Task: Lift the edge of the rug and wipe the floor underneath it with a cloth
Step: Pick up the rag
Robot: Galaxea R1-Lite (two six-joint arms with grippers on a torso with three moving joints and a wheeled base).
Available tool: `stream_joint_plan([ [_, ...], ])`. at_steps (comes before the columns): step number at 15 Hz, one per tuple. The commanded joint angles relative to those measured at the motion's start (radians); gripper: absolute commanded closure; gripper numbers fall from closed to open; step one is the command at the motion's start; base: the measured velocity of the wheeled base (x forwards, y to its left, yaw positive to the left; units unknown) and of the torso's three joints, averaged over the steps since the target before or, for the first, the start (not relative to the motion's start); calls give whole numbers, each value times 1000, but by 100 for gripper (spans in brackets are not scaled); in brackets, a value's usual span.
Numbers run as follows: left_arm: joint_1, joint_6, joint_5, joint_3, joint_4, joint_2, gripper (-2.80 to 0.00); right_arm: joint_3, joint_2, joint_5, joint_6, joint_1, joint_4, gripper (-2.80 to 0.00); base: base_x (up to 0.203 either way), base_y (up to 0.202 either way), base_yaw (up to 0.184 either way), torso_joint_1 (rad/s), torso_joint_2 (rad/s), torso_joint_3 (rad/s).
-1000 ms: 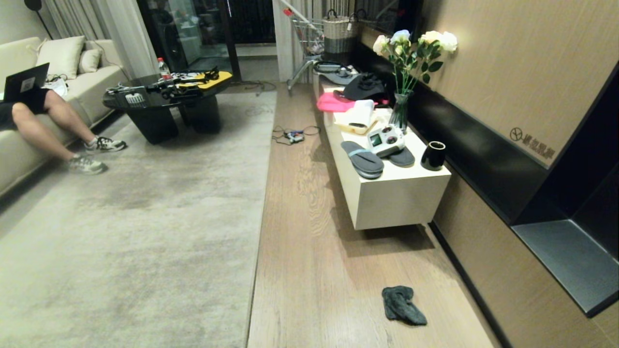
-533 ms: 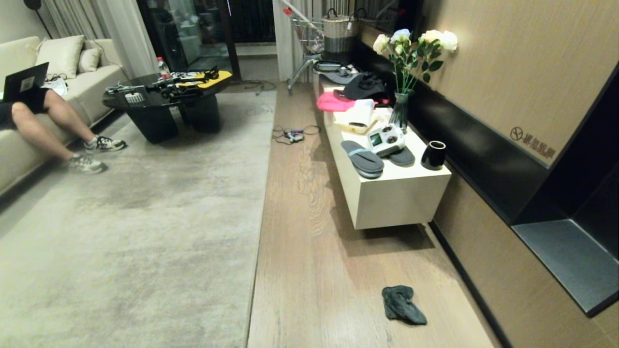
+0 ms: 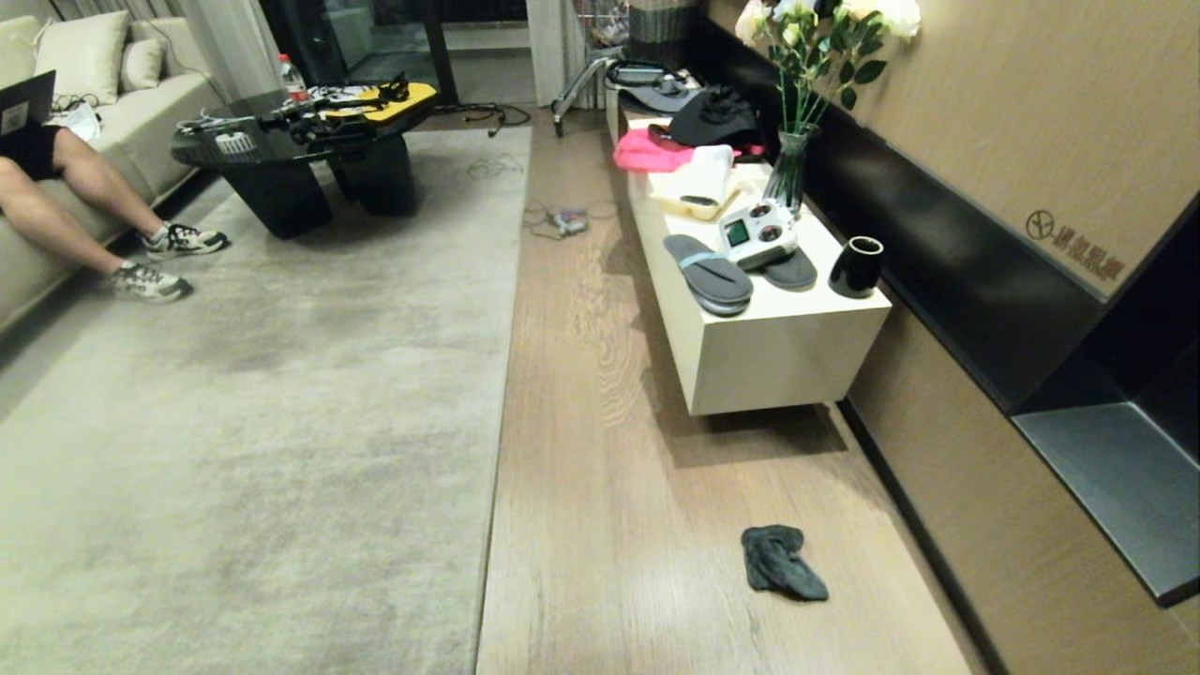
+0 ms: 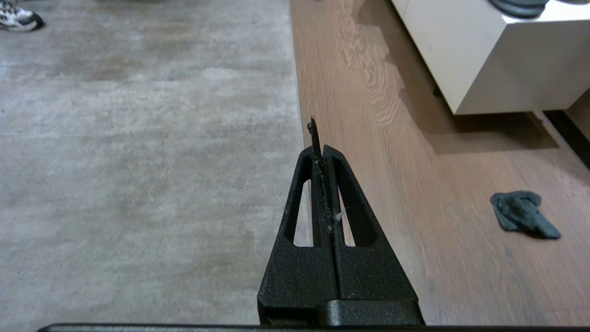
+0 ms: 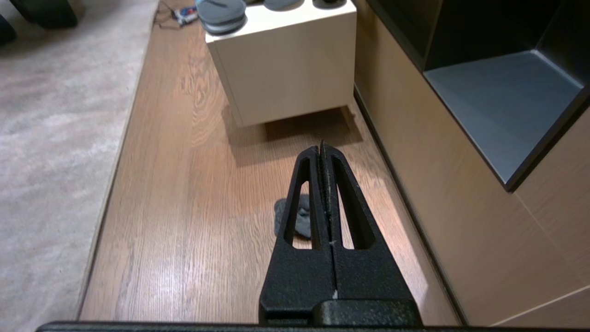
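Observation:
The rug edge runs straight from near to far, where the pale grey-beige rug meets the wood floor; it lies flat. The dark cloth lies crumpled on the floor near the wall. Neither arm shows in the head view. My left gripper hangs shut and empty high above the rug edge, with the cloth off to one side. My right gripper is shut and empty, high over the floor, and partly hides the cloth.
A low white cabinet carrying grey slippers, a remote, a black cup and a flower vase stands along the panelled wall. A black coffee table sits on the rug's far part. A seated person's legs are at far left. Cables lie on the floor.
The whole head view has shifted: far things sit higher and the near floor shows more, so the camera has tilted down. Nothing in the room has moved.

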Motion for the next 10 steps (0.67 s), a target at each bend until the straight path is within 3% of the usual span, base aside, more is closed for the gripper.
stream_joint_plan([
  [1, 0, 0, 0, 0, 0, 1, 0, 0, 2, 0, 1, 0, -1, 0, 0, 0, 0, 7, -2, -191],
  [10, 0, 0, 0, 0, 0, 1, 0, 0, 2, 0, 1, 0, -1, 0, 0, 0, 0, 4, 3, -199],
])
